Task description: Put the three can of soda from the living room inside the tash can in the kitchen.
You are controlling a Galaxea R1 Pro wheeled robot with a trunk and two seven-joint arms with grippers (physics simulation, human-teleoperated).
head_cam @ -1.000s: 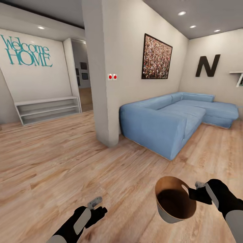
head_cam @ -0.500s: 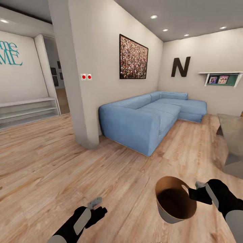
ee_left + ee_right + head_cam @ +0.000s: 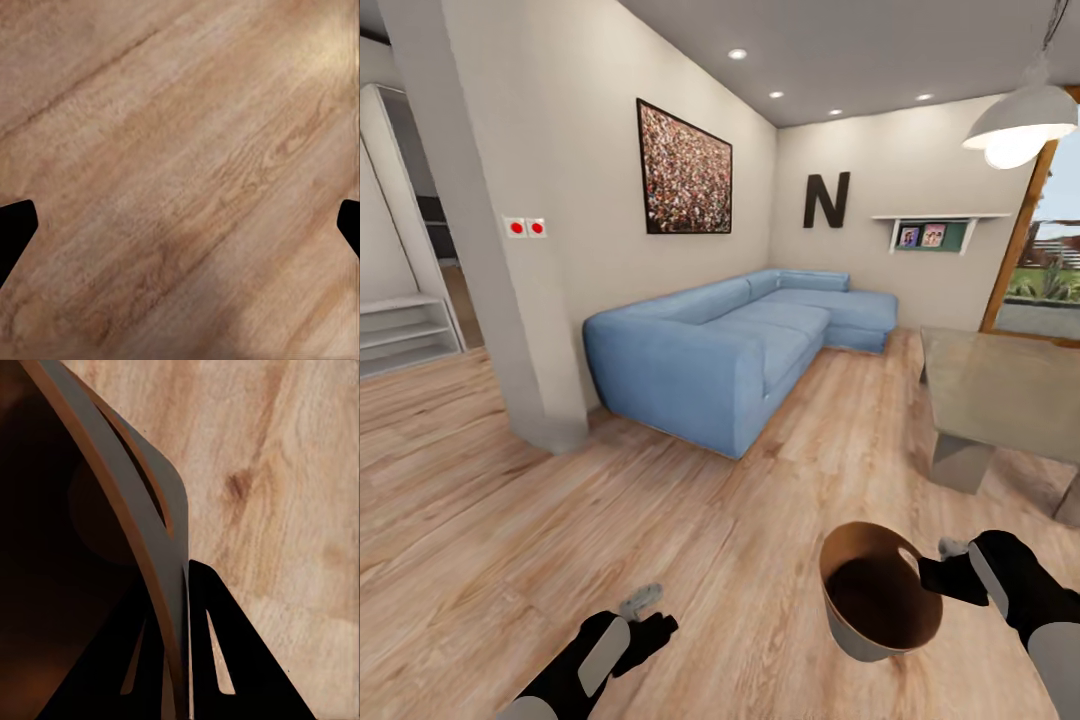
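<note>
Transit step, I'd say: robot is in the living room carrying the trash can [image 3: 880,592], no soda cans visible yet.

- Right gripper [image 3: 937,572] is clamped on the can's rim; the right wrist view shows the fingers [image 3: 214,652] pinching the thin wall [image 3: 161,585] from both sides. The can hangs low at about 5 o'clock in the head view, mouth up and tilted toward the camera, dark inside, looks empty.
- Left gripper [image 3: 650,620] at about 7 o'clock, holding nothing. In the left wrist view its two fingertips [image 3: 15,225] sit wide apart at the frame edges, with bare wood floor [image 3: 180,180] between them.
- Blue sofa [image 3: 730,340] at 12 o'clock, grey low table [image 3: 1000,385] at 2 o'clock, pillar [image 3: 490,230] at 10 o'clock.

Next, as I read it: find the three cans. The tabletop part in view shows none, so scan more of the room. Then park the trash can within reach or keep it in the right gripper and pick with the free left. Risk: a rim pinch on a tilted bucket could slip while driving.
</note>
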